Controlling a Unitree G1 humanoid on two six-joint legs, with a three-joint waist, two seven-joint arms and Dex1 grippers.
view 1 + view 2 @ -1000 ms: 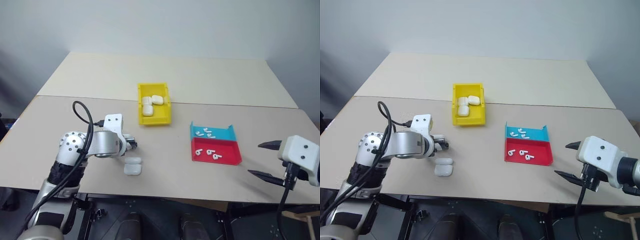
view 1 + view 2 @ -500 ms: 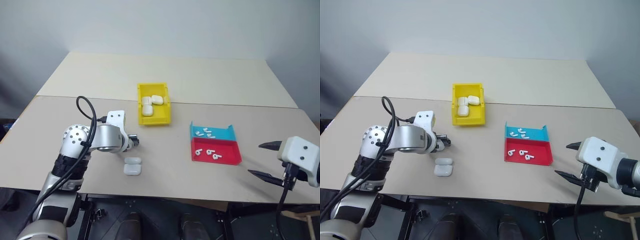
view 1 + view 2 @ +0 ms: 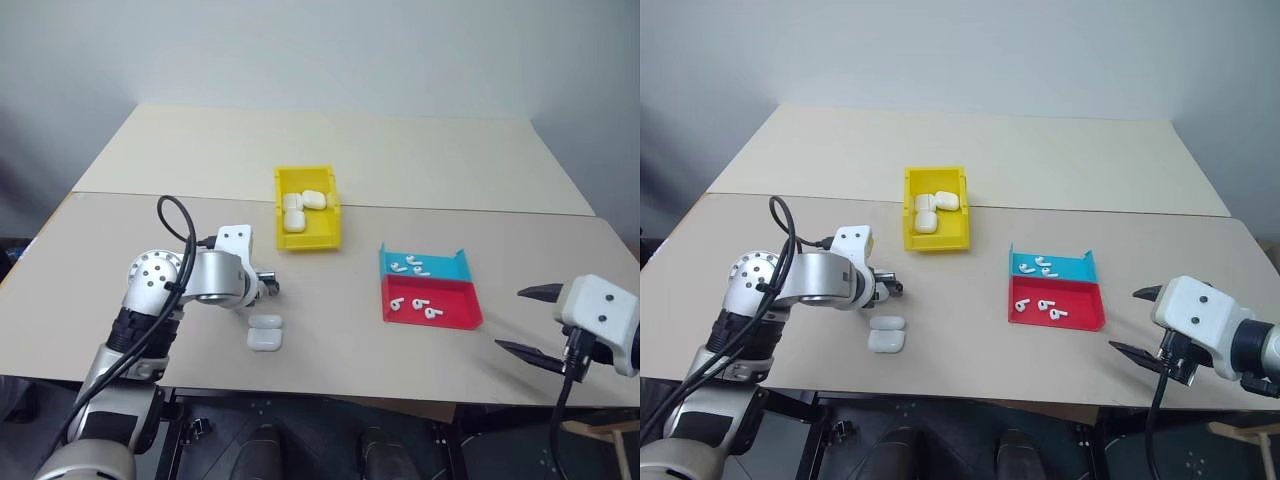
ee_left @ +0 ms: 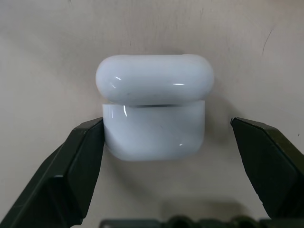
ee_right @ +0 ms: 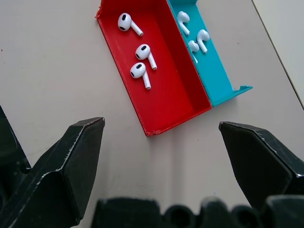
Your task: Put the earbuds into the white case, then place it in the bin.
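I see a glossy, rounded white case (image 4: 154, 107) lower left on the matte bench (image 3: 330, 330), between my left end effector's (image 4: 166, 161) spread fingers, ungripped; right end effector (image 3: 530, 320) gapes empty near red tray (image 3: 432, 305)

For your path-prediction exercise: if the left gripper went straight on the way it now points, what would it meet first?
Most likely the white case on the table: the open left gripper has it between its fingers, though the remaining gap is unclear.

No text, label, brand, number or sign could be read on anything in view.
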